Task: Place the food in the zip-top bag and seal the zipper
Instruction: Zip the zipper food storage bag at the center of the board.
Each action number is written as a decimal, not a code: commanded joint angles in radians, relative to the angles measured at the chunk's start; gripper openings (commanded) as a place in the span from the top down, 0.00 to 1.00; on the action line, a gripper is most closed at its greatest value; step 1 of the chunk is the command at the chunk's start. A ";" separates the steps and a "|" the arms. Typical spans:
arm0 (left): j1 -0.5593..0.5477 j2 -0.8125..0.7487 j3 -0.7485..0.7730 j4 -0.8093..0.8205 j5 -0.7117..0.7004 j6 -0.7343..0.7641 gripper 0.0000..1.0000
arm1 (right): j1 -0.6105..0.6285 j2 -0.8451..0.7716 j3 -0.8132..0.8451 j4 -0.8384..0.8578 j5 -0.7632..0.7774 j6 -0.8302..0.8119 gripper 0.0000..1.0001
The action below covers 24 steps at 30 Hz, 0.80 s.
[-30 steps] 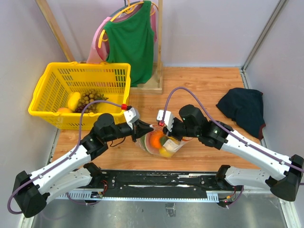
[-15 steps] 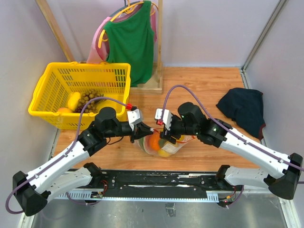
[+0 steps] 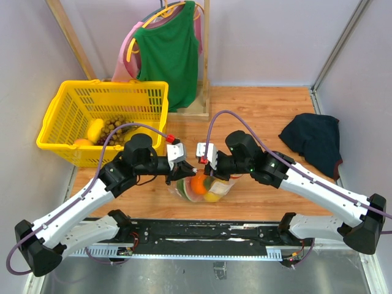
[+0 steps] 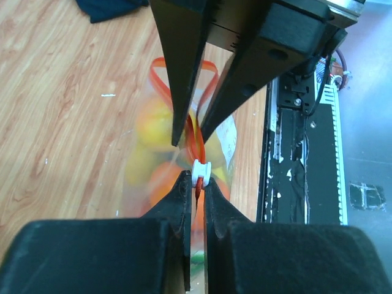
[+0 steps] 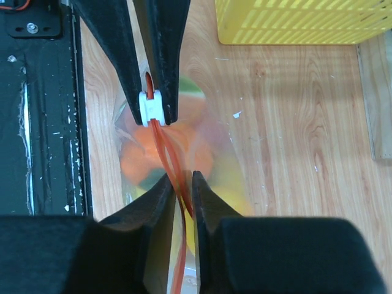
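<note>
Right of the yellow basket (image 3: 110,84), the zip-top bag (image 3: 202,187) sat with orange, yellow and green food (image 3: 198,182) inside it. The left gripper (image 4: 196,180) was clamped tight on the white slider (image 5: 150,108) of the zipper (image 5: 164,147). Tip to tip with it, the right gripper (image 5: 179,180) straddled the zipper strip.

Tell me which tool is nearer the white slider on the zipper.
Left. The left tool pinches the slider; the right tool straddles the zipper just beyond it.
</note>
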 commanded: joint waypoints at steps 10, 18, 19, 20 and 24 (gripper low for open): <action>0.004 -0.038 -0.021 0.082 -0.023 -0.068 0.83 | 0.001 -0.023 0.033 -0.008 -0.030 -0.013 0.99; 0.004 -0.030 -0.101 0.147 -0.088 -0.124 0.68 | 0.001 -0.037 0.025 0.012 -0.021 0.004 0.99; 0.004 -0.026 -0.106 0.154 -0.088 -0.127 0.68 | 0.001 -0.036 0.023 0.015 -0.020 0.006 0.99; 0.004 -0.024 -0.109 0.162 -0.085 -0.129 0.68 | 0.001 -0.036 0.023 0.016 -0.021 0.007 0.99; 0.004 -0.014 -0.113 0.189 -0.070 -0.129 0.74 | 0.002 -0.037 0.019 0.022 -0.023 0.010 0.99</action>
